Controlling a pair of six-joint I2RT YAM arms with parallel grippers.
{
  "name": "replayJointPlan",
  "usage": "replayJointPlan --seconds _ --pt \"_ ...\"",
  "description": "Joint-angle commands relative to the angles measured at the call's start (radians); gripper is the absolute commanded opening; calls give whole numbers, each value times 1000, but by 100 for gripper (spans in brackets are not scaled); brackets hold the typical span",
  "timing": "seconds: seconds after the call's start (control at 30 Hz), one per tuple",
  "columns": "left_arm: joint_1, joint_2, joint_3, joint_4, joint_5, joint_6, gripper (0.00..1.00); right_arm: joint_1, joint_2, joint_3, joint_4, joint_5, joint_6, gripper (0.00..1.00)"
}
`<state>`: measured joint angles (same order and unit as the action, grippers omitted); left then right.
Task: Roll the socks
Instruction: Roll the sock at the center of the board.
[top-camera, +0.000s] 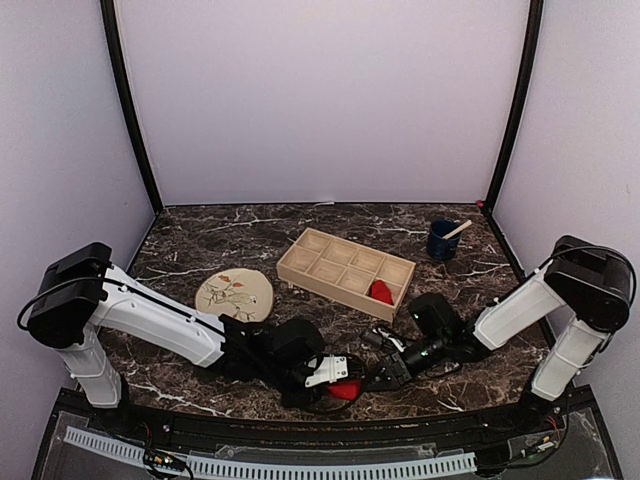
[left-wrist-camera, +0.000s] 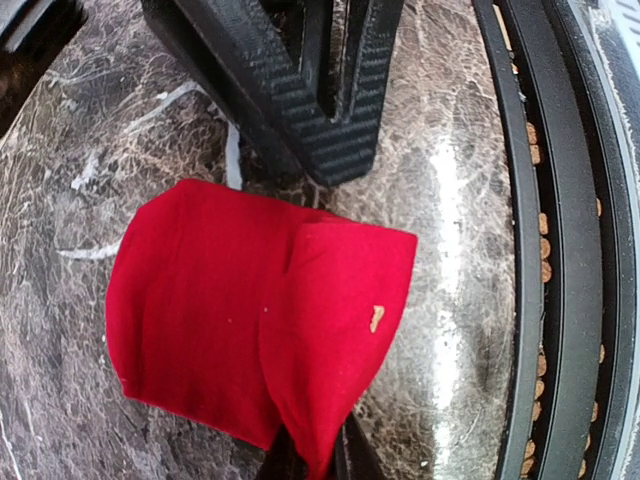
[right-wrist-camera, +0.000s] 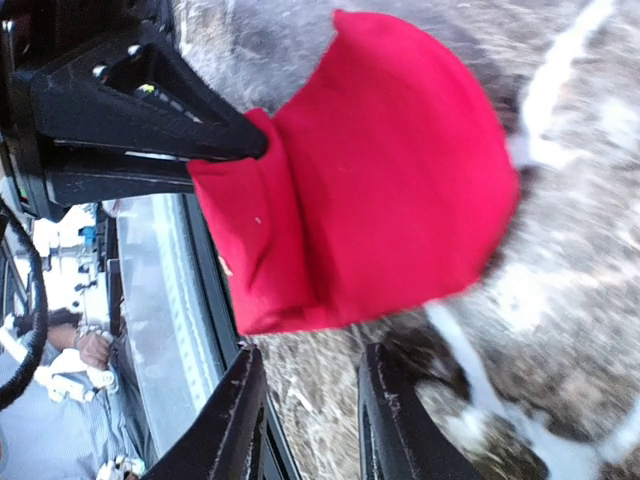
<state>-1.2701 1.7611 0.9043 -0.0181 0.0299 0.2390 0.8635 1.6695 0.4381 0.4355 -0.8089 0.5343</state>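
**Left gripper pinching the folded sock**

The left gripper (left-wrist-camera: 315, 458) is clamping one edge of the sock (left-wrist-camera: 250, 310), its jaws closing on the fabric where a flap is lying doubled over the rest. The sock is lying flat on the table (left-wrist-camera: 440, 230) straight ahead of those fingers, with a small pale fleck showing on the flap. On the sock's far side the right gripper (right-wrist-camera: 310, 365) is hovering with its fingers spread, gripping nothing, tips just beside the red cloth. Farther out from both grippers a tray (top-camera: 333, 293) is sitting, a second sock (top-camera: 381, 291) lying in the corner compartment closest to the right gripper. A plate (top-camera: 235, 296) is lying beyond the left gripper, beside the tray, and a cup (top-camera: 440, 242) is standing past the tray, well apart from both
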Motion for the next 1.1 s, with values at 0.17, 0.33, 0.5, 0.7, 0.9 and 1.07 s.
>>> replayJointPlan --seconds 0.17,0.33,0.5,0.7,0.9,1.07 --pt "37 15 38 -169 73 -46 0 -17 -140 -34 -114 182 -26 28" --pt "37 35 85 -212 189 -2 0 -17 -241 -58 -166 291 -40 26" --pt "46 93 171 -296 299 12 0 0 -362 -93 -207 400 -44 23" --pt "89 199 298 -427 451 -13 0 86 -455 -110 -259 552 -45 22" --pt "138 257 357 -477 538 -37 0 214 -469 -92 -301 694 -54 21" --pt "159 293 387 -504 599 -42 0 300 -491 -82 -324 809 -69 22"
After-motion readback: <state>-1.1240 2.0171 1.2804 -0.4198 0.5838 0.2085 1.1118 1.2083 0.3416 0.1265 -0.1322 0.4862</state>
